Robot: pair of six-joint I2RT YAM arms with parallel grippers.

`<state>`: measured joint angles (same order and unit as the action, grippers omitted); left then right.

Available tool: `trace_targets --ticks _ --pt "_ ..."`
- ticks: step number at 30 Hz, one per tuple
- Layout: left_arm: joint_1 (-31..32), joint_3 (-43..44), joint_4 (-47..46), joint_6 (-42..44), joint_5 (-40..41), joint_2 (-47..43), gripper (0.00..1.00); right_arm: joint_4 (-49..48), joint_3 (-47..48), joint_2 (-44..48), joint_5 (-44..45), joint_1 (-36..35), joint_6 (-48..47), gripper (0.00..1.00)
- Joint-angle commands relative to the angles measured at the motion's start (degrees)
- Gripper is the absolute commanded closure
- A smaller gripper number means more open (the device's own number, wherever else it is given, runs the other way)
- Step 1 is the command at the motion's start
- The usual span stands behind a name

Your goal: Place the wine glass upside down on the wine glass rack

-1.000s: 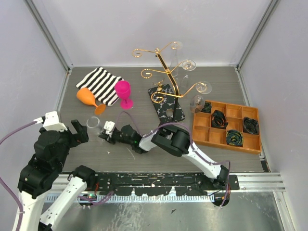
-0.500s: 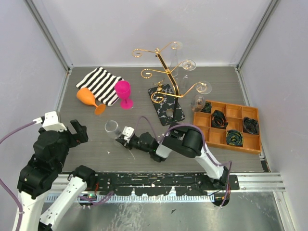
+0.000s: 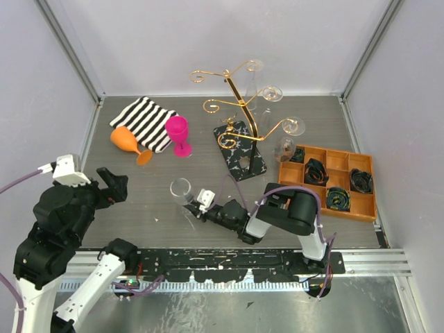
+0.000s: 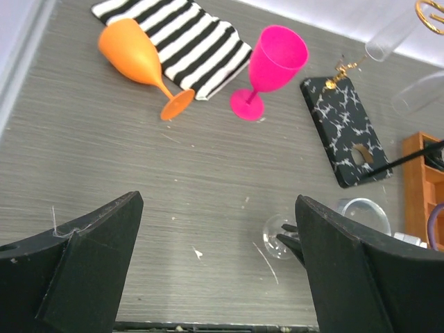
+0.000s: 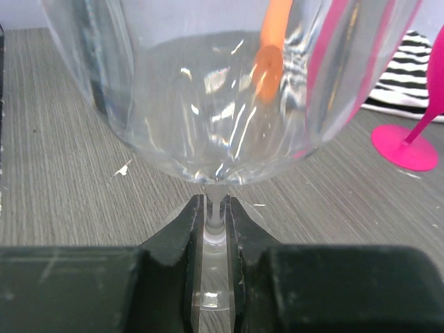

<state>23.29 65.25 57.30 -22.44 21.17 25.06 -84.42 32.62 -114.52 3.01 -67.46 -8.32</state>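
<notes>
A clear wine glass (image 3: 182, 189) hangs low over the table near its front, standing roughly upright. My right gripper (image 3: 194, 202) is shut on its thin stem (image 5: 214, 211) just under the bowl, whose mouth points up. In the left wrist view the wine glass (image 4: 279, 236) shows at the lower right. The wine glass rack (image 3: 243, 104), gold wire on a black marbled base (image 3: 239, 149), stands at the back middle with several clear glasses hanging on it. My left gripper (image 3: 116, 186) is open at the left, apart from the glass, with nothing between its fingers (image 4: 83, 267).
An orange glass (image 3: 128, 142) lies on its side beside a striped cloth (image 3: 146, 119) at the back left. A pink glass (image 3: 179, 134) stands upright next to them. An orange compartment tray (image 3: 326, 182) holding dark coils sits at the right. Walls close in the table.
My right arm has carried the wine glass to the right and a little nearer the front edge. The left arm has drawn back slightly, still open.
</notes>
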Motion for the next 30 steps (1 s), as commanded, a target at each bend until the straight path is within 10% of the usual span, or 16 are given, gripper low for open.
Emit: trace_targets --ticks 1,30 --pt "-0.3 -1.1 -1.5 -3.5 -6.9 1.2 0.02 -8.2 -2.2 9.2 2.2 -1.3 -1.9 0.99" --pt "-0.3 -14.8 -32.0 -27.6 -40.9 4.3 0.22 14.4 -1.0 44.9 2.6 -2.9 -11.0 0.99"
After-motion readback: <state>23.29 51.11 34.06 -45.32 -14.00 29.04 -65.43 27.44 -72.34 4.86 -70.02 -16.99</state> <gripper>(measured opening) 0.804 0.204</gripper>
